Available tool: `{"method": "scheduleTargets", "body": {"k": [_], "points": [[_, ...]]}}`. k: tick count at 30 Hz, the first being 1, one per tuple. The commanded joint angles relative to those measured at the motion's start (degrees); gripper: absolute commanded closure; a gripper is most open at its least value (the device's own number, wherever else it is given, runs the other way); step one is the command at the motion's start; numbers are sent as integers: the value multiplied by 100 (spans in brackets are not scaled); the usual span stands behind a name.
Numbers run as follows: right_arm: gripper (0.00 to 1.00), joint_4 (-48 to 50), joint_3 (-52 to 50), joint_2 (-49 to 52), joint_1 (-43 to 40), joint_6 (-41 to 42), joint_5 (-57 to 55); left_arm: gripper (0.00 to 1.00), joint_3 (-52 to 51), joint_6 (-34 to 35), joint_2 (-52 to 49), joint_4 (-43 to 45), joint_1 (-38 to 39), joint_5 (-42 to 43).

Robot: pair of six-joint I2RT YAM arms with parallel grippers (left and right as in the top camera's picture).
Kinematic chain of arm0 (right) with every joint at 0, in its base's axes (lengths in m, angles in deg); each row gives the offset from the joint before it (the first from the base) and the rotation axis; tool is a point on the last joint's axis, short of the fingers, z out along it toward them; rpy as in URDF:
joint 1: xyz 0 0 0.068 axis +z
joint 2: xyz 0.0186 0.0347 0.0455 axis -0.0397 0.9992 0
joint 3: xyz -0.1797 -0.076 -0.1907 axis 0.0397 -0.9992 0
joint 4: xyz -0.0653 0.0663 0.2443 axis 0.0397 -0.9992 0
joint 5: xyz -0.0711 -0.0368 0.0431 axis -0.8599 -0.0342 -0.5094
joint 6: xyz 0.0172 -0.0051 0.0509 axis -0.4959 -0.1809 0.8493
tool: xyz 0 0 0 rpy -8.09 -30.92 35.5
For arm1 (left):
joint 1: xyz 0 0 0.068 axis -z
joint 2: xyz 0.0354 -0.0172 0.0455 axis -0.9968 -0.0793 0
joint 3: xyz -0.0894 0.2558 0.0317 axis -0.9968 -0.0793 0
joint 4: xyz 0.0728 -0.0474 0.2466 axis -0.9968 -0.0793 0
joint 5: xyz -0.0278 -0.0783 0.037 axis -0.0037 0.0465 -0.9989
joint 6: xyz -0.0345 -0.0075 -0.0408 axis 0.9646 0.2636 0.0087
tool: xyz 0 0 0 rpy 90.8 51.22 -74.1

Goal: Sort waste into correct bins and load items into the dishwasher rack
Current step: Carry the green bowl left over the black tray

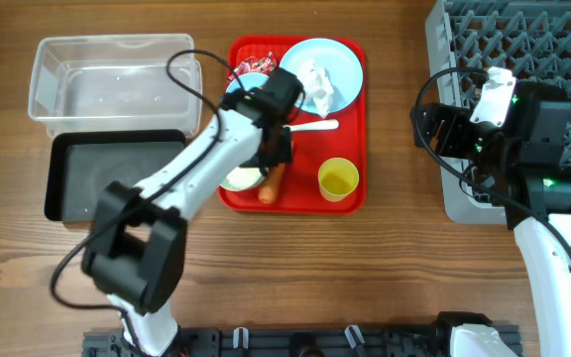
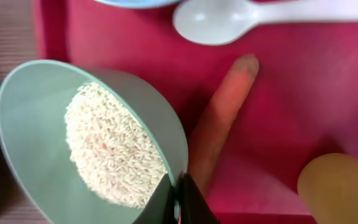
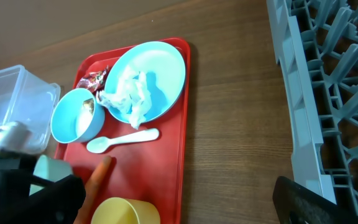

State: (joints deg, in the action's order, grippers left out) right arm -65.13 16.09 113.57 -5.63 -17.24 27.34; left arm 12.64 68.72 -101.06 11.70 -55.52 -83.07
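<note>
My left gripper [image 2: 178, 202] is shut on the rim of a pale blue bowl [image 2: 36, 124], which is tilted and holds white rice [image 2: 110, 149]. This bowl sits at the front left of the red tray [image 1: 350, 203]. An orange carrot [image 2: 222, 118] lies just right of the bowl, a white spoon [image 2: 210, 22] beyond it and a yellow cup [image 1: 338, 179] to its right. At the tray's back, the plate [image 1: 340, 59] carries crumpled tissue [image 1: 315, 79]. A second bowl [image 3: 73, 118] stands beside a red wrapper [image 3: 95, 79]. My right gripper [image 1: 442, 134] hangs open and empty at the near left edge of the grey rack [image 1: 523, 40].
Left of the tray stand the clear bin [image 1: 117, 79] and, in front of it, the black bin [image 1: 107, 174]. My left arm reaches across the black bin to the tray. Bare wood lies between the tray and the rack.
</note>
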Motion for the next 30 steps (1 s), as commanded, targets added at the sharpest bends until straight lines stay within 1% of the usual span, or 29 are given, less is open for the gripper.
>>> {"method": "scheduleTargets", "body": {"k": [1, 11, 15, 20, 21, 22, 27, 30], "points": [[0, 13, 131, 46, 17, -52, 129, 96, 153, 11, 466, -101, -164, -120], [0, 13, 131, 46, 17, -66, 127, 96, 151, 13, 1073, -415, -424, -111], [0, 20, 131, 46, 17, -66, 127, 96, 151, 11, 1357, -551, -680, 39], [0, 13, 131, 46, 17, -63, 127, 96, 151, -11, 1596, -870, -1331, 363], [0, 13, 131, 46, 17, -66, 127, 96, 151, -90, 1615, -986, -1655, 522], [0, 13, 131, 46, 17, -70, 127, 96, 149, -197, 1615, -1021, -1821, 645], [0, 9, 131, 46, 17, -74, 122, 96, 101, -673, 1613, -1012, -2511, 1040], [0, 9, 131, 46, 17, -72, 120, 96, 98, -1045, 1613, -1010, -2916, 1478]]}}
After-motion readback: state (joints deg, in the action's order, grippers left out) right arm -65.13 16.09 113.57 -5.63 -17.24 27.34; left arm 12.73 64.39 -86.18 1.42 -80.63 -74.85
